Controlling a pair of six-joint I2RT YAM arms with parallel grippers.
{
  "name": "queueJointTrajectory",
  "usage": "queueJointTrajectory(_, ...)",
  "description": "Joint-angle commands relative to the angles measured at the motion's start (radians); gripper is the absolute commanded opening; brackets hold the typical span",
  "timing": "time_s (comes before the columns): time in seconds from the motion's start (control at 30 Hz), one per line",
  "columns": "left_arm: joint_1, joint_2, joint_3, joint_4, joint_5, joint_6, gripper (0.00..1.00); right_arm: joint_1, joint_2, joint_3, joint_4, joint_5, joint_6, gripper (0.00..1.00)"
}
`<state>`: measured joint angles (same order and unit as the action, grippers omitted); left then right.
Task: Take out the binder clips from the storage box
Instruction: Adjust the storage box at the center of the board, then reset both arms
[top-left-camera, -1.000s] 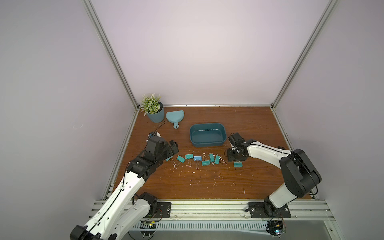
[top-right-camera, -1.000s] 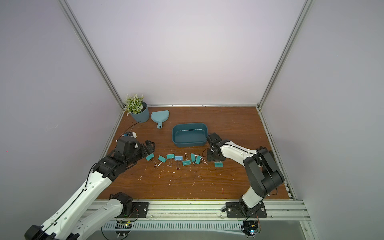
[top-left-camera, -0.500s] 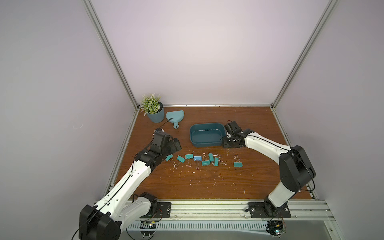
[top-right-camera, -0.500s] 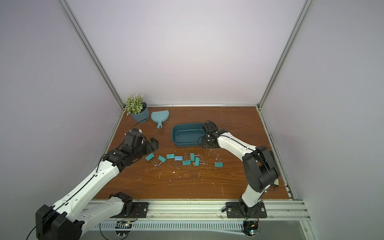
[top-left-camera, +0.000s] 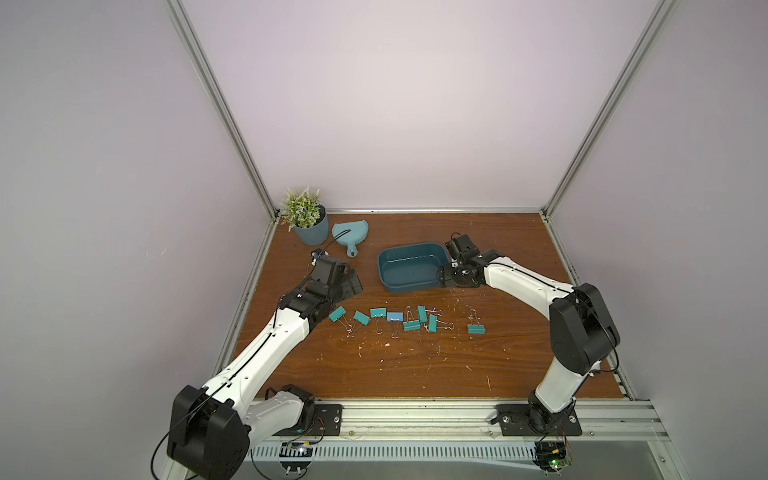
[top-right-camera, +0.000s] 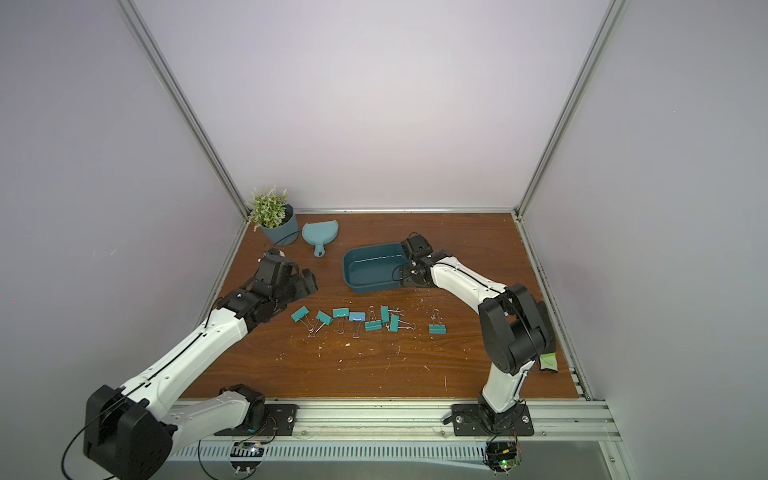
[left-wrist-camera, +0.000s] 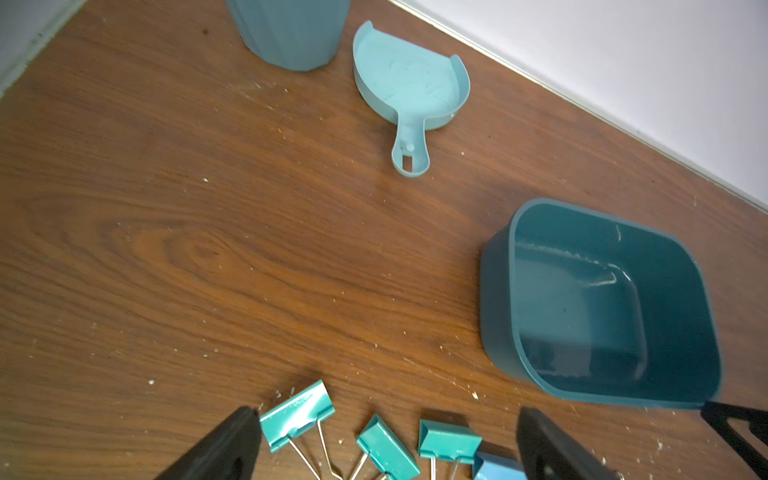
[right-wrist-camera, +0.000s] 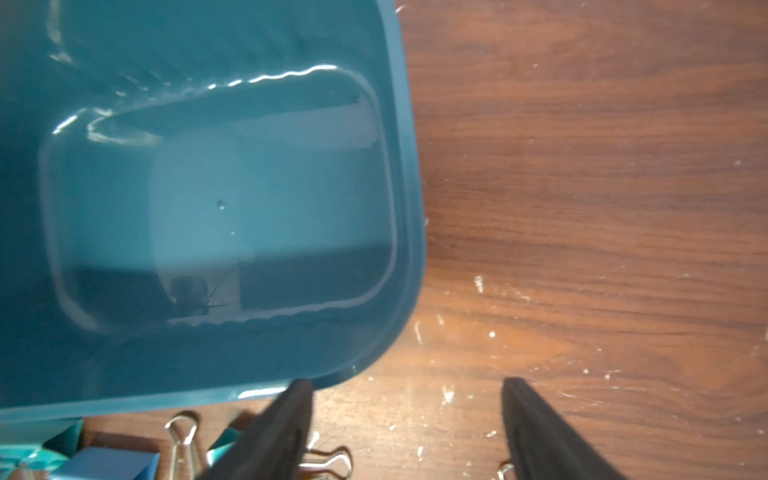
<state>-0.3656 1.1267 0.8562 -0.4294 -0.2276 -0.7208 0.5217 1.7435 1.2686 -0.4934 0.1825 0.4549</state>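
Swung away from the binder clips, the right gripper hangs spread and empty at the 3 o'clock end of the storage box, seemingly checking for leftovers; the left gripper gapes idle; every clip lies on the worktop at the box's 6 o'clock.

Binder clips in row on table w/ storage box just behind; dustpan further back-left.

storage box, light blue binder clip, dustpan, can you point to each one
storage box (top-left-camera: 409, 270): in a top view, on its bare inner floor
light blue binder clip (top-left-camera: 395, 317): in a top view, on its blue body
dustpan (top-left-camera: 351, 232): in a top view, on the middle of its pan
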Motion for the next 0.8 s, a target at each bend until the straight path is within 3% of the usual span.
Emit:
queueJointTrajectory(0.0, 0.021, 0.007, 0.025, 0.019, -0.127, 0.023, 0.99, -0.012, -0.083, -0.018, 0.010, 0.061, 0.007, 0.89)
queueJointTrajectory(0.1, 0.063, 0.022, 0.026, 0.030, -0.130, 0.021, 0.99, -0.023, -0.126, -0.047, 0.022, 0.099, 0.009, 0.99)
queueJointTrajectory(0.4, 0.220, 0.094, -0.038, 0.168, -0.198, 0.057, 0.99, -0.068, -0.324, -0.223, 0.216, 0.216, -0.042, 0.99)
queueJointTrajectory(0.5, 0.256, 0.113, -0.102, 0.284, -0.289, 0.082, 0.99, -0.088, -0.382, -0.306, 0.321, 0.280, -0.096, 0.99)
queueJointTrajectory(0.6, 0.257, 0.116, -0.227, 0.566, -0.406, 0.217, 0.99, -0.100, -0.453, -0.438, 0.508, 0.386, -0.186, 0.99)
queueJointTrajectory(0.77, 0.258, 0.220, -0.493, 1.316, -0.498, 0.553, 0.99, -0.168, -0.541, -0.747, 1.054, 0.507, -0.334, 0.99)
